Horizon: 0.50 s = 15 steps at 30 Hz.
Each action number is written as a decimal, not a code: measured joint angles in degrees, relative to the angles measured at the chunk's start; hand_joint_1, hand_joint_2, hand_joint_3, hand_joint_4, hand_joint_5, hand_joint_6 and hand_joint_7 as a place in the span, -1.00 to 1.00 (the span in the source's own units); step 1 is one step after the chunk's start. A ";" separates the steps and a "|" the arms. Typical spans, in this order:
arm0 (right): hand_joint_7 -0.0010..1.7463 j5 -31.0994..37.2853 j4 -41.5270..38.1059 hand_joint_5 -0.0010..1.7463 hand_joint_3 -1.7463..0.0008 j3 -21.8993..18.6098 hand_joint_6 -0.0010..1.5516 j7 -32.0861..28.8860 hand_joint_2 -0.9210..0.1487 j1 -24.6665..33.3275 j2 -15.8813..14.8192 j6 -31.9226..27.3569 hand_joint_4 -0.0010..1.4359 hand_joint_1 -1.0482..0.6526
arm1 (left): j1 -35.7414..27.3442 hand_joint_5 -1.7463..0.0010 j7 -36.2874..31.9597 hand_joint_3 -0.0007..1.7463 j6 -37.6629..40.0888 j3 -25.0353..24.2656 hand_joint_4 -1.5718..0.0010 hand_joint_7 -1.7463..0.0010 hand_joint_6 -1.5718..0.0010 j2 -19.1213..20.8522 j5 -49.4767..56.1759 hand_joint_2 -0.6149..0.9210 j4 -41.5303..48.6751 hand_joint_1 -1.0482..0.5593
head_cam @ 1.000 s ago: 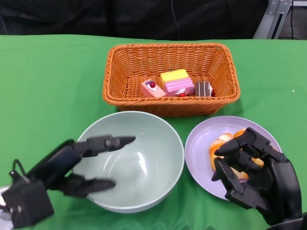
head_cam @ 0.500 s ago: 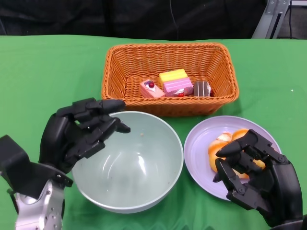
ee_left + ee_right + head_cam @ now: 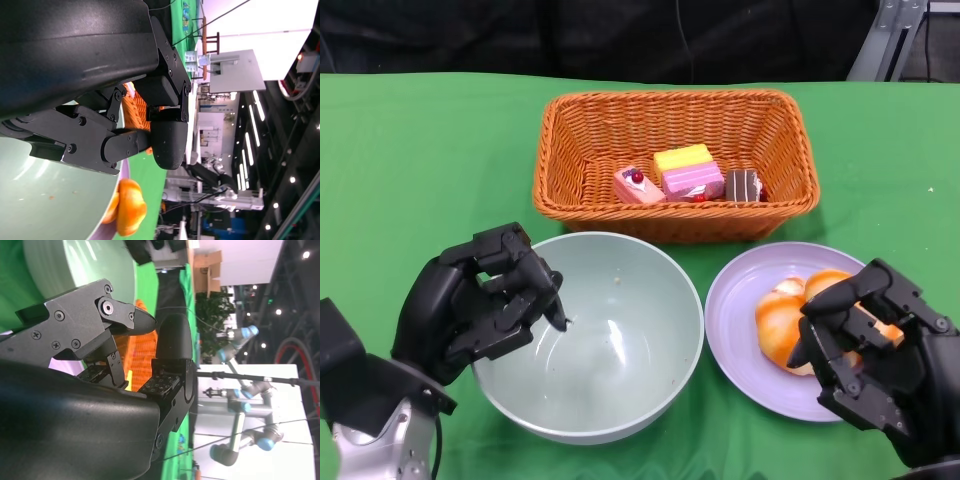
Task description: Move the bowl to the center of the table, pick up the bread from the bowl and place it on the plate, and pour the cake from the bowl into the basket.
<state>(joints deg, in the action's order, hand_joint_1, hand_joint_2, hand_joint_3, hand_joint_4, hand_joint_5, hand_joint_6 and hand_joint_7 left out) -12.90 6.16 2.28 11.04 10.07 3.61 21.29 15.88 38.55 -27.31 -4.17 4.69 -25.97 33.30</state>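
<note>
Robotics lab, robot arms (image 3: 240, 390), green-clothed table (image 3: 420, 150)

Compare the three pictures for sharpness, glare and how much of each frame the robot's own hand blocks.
Head view: sharp and evenly lit, soft glare inside the bowl, faint shadows. Right wrist view: the right hand fills the lower left of the frame; background lights flare. Left wrist view: the left hand blocks the upper part; bread stays clear, ceiling strips blown out.

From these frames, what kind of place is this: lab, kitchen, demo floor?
Most likely a robotics lab or demo hall, not a kitchen. A green cloth covers the table under toy cakes in a basket, and the right wrist view shows industrial robot arms under ceiling lights.
</note>
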 measured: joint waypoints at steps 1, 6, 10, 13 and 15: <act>0.50 -0.45 0.71 0.92 0.10 0.00 -0.18 0.39 -0.57 0.23 -0.10 -0.23 -0.06 0.10 | -0.05 -0.98 0.31 0.15 -0.01 -0.42 0.00 -0.67 -0.02 0.01 0.32 0.56 0.05 0.25; 0.58 0.26 2.14 0.90 -0.07 -0.67 -0.20 1.57 -0.40 0.87 -1.85 0.14 0.01 0.12 | -0.96 -0.98 2.74 0.26 0.10 -2.18 0.00 -0.64 -0.05 -0.02 0.40 0.51 0.26 0.29; 0.64 -0.36 2.00 0.91 -0.26 -1.42 -0.21 3.28 -0.23 0.86 -2.61 0.59 0.02 0.19 | -1.14 -0.90 3.46 0.00 0.10 -2.79 -0.03 -0.55 -0.09 -0.32 0.78 0.62 0.63 0.27; 0.65 -0.30 1.89 0.93 -0.30 -1.12 -0.21 4.33 -0.17 0.86 -2.68 0.57 0.00 0.20 | -1.53 -0.85 5.27 0.04 1.51 -1.77 -0.06 -0.49 -0.14 -0.53 1.06 0.61 -0.52 0.29; 0.64 0.02 1.90 0.94 -0.30 -0.61 -0.21 4.70 -0.15 0.85 -2.75 0.56 -0.01 0.17 | -1.92 -0.84 6.35 0.11 3.00 -0.85 -0.08 -0.46 -0.16 -0.70 1.12 0.59 -2.06 0.30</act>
<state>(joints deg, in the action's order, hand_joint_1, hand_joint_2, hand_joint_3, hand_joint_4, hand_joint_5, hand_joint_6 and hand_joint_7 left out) -12.87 8.06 1.67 15.74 10.92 0.86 21.85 13.96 44.90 -24.31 -5.01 3.99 -24.85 31.24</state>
